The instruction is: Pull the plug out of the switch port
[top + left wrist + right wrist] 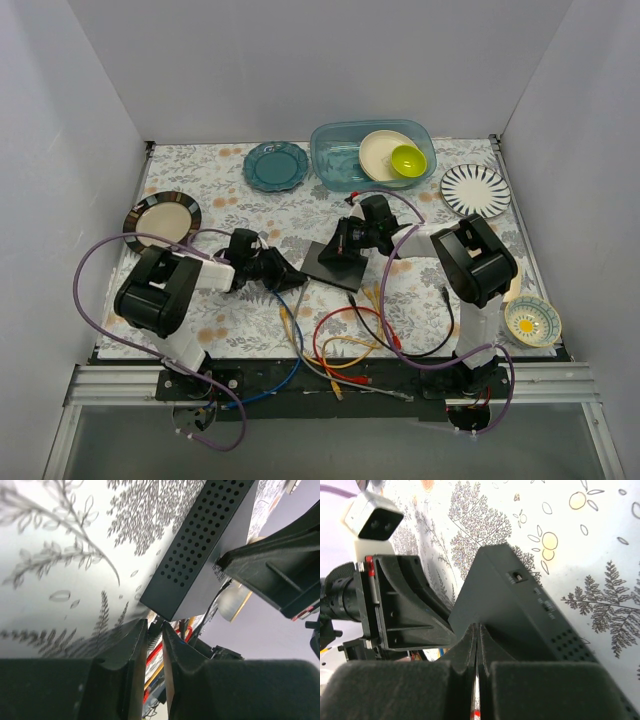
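Observation:
The flat black switch box (335, 268) lies mid-table, with its sockets hidden. It also shows in the left wrist view (200, 545) and in the right wrist view (520, 605). My left gripper (293, 274) is at the box's near-left corner. Its jaws (155, 625) are almost together on a small dark ribbed piece that looks like the plug of the grey cable (297, 335). I cannot tell whether the plug sits in a socket. My right gripper (343, 243) is shut and empty, with its tips (477, 627) resting on the box's top face.
Red (325, 335), yellow (345, 347) and black (440, 330) cables loop from the box's near edge to the table front. A blue bin (330, 160) with dishes, a teal plate (276, 165) and a striped plate (475, 190) stand behind. A dark-rimmed plate (162, 220) is left. A small bowl (532, 321) is right.

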`<state>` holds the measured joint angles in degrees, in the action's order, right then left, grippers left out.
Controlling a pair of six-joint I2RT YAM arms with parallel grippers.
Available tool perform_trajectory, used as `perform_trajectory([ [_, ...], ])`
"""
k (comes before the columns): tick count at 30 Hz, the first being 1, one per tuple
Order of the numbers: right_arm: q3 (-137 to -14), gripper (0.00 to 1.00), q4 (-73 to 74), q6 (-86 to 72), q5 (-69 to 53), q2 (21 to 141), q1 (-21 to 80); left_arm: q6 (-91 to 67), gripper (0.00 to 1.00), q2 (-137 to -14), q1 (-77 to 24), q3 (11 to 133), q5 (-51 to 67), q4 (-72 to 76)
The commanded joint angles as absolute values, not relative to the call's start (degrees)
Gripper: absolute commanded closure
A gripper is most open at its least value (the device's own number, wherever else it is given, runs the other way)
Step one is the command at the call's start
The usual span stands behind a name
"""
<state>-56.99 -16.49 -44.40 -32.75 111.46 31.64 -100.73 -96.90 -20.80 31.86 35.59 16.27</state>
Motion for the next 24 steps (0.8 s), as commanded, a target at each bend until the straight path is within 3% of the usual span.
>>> perform_trajectory([
  [1, -54.32, 0.99, -4.48, -39.11, -22.68, 115.14, 30.94, -97.56, 1.00, -90.63, -19.61, 29.10, 31.91, 5.55],
  [9, -53.09, 0.99, -5.79, -38.76, -21.89, 112.16, 30.94, -93.42, 1.00, -87.71, -18.81, 29.45, 30.32, 2.10],
  [11, -52.56, 0.94, -6.33, -38.32, -21.54, 110.75, 31.29, -94.13, 0.99, -88.85, -18.81, 29.01, 30.23, 3.51],
  [16, -53.53, 0.93, -5.18, -37.44, -22.06, 110.56, 31.64, -97.11, 0.76, -90.53, -18.81, 27.25, 33.13, 11.40],
  [24, -53.08, 0.97, -6.50, -38.85, -23.82, 112.85, 32.25, -100.63, 0.68, -92.63, -18.81, 25.40, 36.91, 23.37],
])
